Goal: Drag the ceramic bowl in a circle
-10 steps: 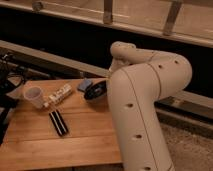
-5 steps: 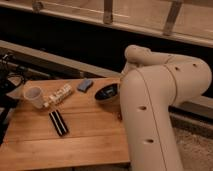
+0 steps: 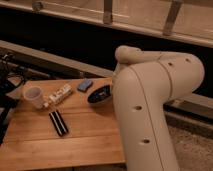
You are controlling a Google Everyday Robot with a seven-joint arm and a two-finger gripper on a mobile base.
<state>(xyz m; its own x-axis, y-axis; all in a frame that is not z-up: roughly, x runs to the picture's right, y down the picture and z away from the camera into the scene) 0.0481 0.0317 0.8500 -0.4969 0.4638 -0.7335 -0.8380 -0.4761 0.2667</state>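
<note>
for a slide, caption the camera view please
White robot arm holds the glossy dark round ceramic bowl above a wooden table, its gripper hidden behind the arm.

The ceramic bowl (image 3: 99, 94) is held above the wooden table (image 3: 75, 142); the white arm (image 3: 155, 100) is overlapping its right edge and hiding the gripper.

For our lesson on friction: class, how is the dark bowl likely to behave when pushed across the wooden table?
Glossy and shallow, the ceramic bowl will probably slide, not tip, on the smooth wooden table. It looks rigid, likely chippable. The end effector is hidden behind the arm.
</note>
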